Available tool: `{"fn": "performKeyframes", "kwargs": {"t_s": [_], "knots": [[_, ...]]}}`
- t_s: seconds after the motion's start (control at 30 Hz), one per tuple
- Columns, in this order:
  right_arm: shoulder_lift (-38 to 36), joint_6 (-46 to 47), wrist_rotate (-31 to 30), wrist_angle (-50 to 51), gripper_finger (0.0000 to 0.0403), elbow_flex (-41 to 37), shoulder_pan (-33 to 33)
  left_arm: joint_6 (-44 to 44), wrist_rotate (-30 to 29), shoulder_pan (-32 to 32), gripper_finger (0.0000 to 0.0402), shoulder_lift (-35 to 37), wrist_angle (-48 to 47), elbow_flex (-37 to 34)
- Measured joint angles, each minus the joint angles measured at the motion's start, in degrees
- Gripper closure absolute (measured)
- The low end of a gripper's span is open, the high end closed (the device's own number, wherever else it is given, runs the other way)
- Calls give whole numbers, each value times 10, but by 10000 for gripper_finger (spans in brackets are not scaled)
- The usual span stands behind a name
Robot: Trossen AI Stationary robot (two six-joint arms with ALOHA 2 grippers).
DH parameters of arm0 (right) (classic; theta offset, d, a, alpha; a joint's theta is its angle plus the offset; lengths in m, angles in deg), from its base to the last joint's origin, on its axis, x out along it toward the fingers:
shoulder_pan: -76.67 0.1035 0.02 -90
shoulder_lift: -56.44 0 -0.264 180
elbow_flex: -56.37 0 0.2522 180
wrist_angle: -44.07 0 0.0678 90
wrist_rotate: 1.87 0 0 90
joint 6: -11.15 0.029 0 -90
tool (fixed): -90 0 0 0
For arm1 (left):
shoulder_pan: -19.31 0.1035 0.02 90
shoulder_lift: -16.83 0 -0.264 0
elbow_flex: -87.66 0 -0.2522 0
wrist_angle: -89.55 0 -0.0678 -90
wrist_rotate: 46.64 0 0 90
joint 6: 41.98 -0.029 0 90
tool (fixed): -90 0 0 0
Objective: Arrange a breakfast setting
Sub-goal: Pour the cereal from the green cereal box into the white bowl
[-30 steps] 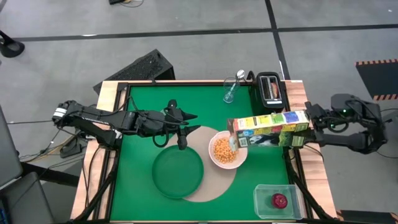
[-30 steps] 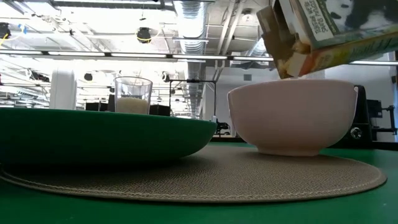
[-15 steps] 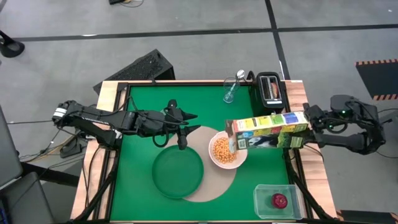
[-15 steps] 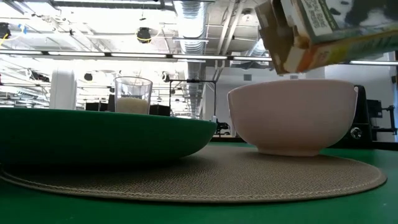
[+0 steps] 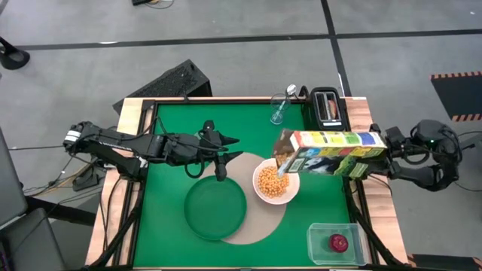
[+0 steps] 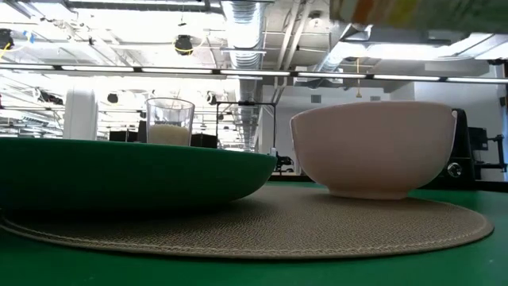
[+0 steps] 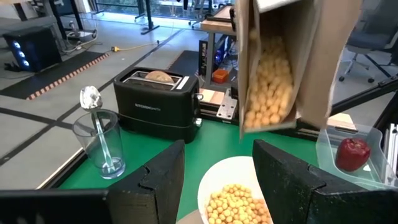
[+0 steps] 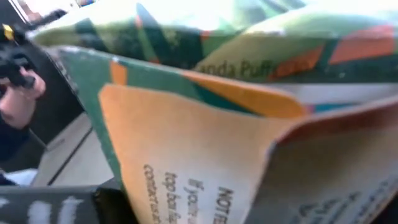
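Note:
My right gripper (image 5: 382, 153) is shut on the green-yellow cereal box (image 5: 331, 150), which lies nearly level in the air, its open end (image 5: 283, 153) above the white bowl (image 5: 273, 183). The bowl holds cereal puffs and stands on the round beige placemat (image 5: 256, 226) beside the dark green plate (image 5: 216, 208). In the left wrist view the box's mouth (image 7: 267, 93) shows puffs inside. My left gripper (image 7: 217, 186) is open and empty over the placemat's far left edge. A glass (image 5: 280, 110) with the metal spoon stands at the far edge. The bagel (image 7: 160, 77) sits in the toaster. My right gripper holds the cereal box by its closed end (image 5: 376, 152), coming level from the table's right side, along the box. The box is lifted clear and lies about level, its open end toward the table's left. The box hides the fingers in the right wrist view.
A black toaster (image 5: 328, 107) stands at the far right corner. A clear container (image 5: 335, 242) at the near right holds the red apple (image 5: 338, 242). The green mat's left edge and near left lie free.
My right gripper has risen and drawn a little toward the table's right edge, tipping the cereal box back toward level. The box's open end has lifted above the bowl and nearly out of the low view's top.

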Motion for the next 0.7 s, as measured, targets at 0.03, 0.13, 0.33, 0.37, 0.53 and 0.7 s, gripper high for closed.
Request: {"fn": "performKeyframes", "kwargs": {"t_s": [0.03,0.13,0.33,0.37,0.53,0.7], "knots": [[-7,3,0,-20,171,-8,0,0,0,0,226,0,0,0],[-20,13,0,-73,172,-30,0,-4,-1,0,226,0,0,0],[-24,24,-1,-191,172,-82,-1,-29,-21,0,226,0,0,0],[-23,26,-1,-218,172,-93,-1,-34,-21,0,226,2,0,0],[-23,29,-17,-332,172,-143,-1,-57,-21,1,226,3,0,0],[-23,30,-30,-434,172,-193,-1,-60,-23,1,226,3,3,0]]}}
